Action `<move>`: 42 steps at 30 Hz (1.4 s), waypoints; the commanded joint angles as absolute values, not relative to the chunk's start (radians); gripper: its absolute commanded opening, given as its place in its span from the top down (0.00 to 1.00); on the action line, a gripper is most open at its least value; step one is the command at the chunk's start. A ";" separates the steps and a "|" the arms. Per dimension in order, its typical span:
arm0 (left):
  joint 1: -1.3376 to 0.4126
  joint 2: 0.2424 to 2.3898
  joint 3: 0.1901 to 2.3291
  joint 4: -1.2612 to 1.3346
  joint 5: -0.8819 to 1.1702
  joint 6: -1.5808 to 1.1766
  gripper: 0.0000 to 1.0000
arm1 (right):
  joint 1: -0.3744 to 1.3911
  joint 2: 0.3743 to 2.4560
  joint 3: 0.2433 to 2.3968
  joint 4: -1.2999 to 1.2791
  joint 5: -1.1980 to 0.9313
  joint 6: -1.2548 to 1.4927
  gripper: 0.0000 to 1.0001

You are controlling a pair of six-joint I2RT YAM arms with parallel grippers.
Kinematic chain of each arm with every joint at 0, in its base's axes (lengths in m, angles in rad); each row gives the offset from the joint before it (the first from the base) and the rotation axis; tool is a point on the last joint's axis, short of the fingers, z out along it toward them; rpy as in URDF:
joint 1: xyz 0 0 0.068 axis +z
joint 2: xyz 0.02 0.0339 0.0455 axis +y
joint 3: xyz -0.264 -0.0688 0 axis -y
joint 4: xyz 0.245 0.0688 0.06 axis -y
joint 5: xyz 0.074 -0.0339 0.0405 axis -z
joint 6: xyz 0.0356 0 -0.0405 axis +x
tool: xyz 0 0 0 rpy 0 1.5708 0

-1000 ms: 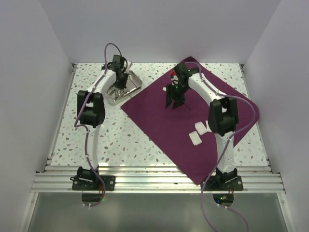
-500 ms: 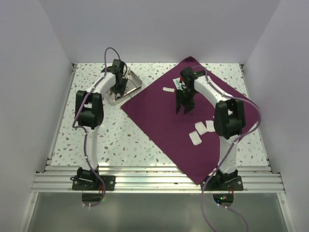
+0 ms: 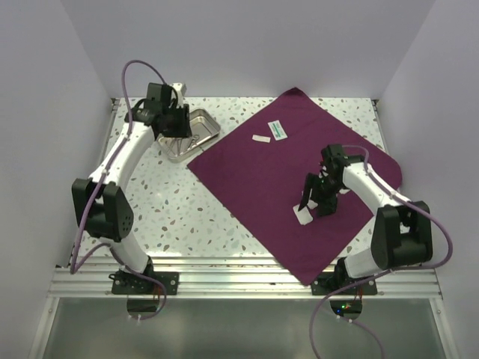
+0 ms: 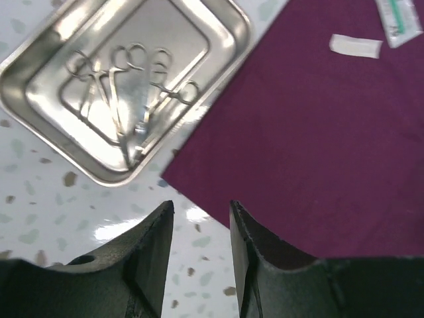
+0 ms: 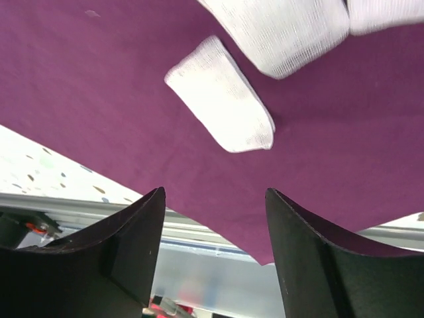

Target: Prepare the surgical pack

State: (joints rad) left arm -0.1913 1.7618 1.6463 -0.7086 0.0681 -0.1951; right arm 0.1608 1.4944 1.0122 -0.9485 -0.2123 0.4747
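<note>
Gauze pickup looks like the step I'm on, so here's my thinking. My right gripper point(image 5: 215, 195) hangs over the cloth point(image 3: 247, 172) at roughly 4 o'clock on the table point(image 3: 172, 209). Its jaws are spread wide with nothing in them, and the nearest gauze pad point(image 5: 222, 112) is just ahead of the fingertips. A bigger pad point(image 5: 285, 33) sits just beside it at 1 o'clock. I reckon the trick is to straddle the small pad across its narrow side, drop straight down, and pinch the pad alone so the purple fabric doesn't bunch up and the neighbour doesn't drag along. My left gripper point(image 4: 199, 232) hovers by the tray point(image 4: 232, 26) at about 10 o'clock on the table, jaws partly apart and empty. The tray holds only ring-handled steel instruments point(image 4: 126, 99), scissors or forceps, overlapping so I can't count them. There's no gauze in it yet. A packet point(image 3: 278, 129) and a white strip point(image 3: 262, 139) lie on the cloth near 1 o'clock.
</note>
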 commanded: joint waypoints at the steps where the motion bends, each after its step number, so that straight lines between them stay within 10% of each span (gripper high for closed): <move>1: -0.212 1.625 1.487 -0.615 0.277 -0.346 0.57 | 0.126 1.414 0.904 -0.792 -0.297 0.518 0.34; 10: -0.308 1.378 1.140 -0.465 0.433 -0.546 0.47 | 0.071 1.302 0.718 -0.620 -0.331 0.574 0.37; 42: -0.391 1.437 1.146 -0.465 0.522 -0.426 0.51 | 0.044 1.365 0.646 -0.505 -0.272 0.568 0.69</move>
State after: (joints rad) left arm -0.3878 1.4334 1.1099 -0.5117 0.4942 -0.4515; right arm 0.0490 1.3495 0.6186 -0.5373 -0.2951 0.5816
